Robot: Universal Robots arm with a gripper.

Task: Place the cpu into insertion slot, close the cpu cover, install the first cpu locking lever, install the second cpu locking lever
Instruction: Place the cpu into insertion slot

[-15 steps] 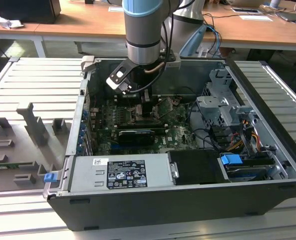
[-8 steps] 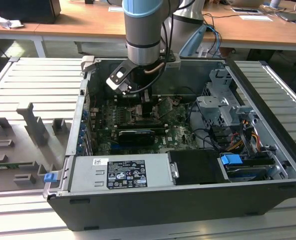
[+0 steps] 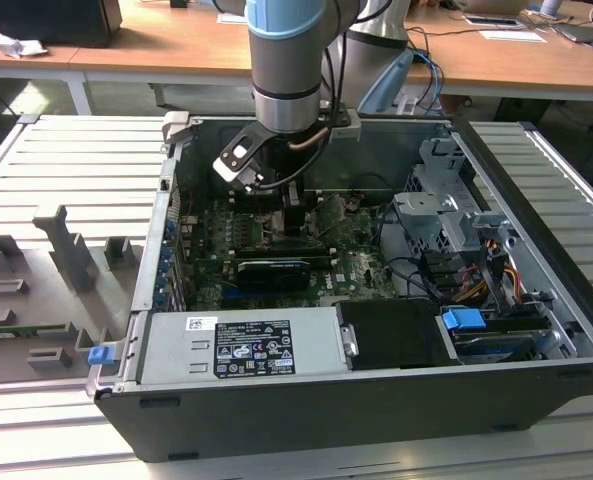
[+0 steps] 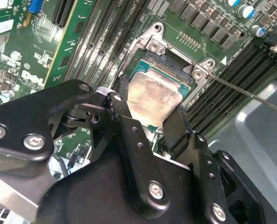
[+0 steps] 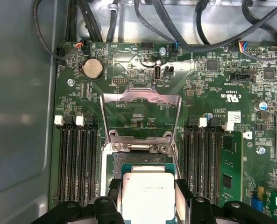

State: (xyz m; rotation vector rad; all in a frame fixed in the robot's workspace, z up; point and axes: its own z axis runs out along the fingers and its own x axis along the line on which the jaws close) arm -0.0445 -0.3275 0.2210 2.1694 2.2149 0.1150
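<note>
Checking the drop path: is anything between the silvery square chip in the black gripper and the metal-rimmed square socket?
Nothing visible. The hinged silvery cover frame is swung back, off the socket, and the gripper holds the chip right over it.

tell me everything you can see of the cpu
The cpu is a small flat square chip with a pale silvery-grey, smudged metal face. It lies level, gripped on two opposite edges by the black claw, over the insertion slot, near the open cpu cover. Whether it is seated cannot be told.
</note>
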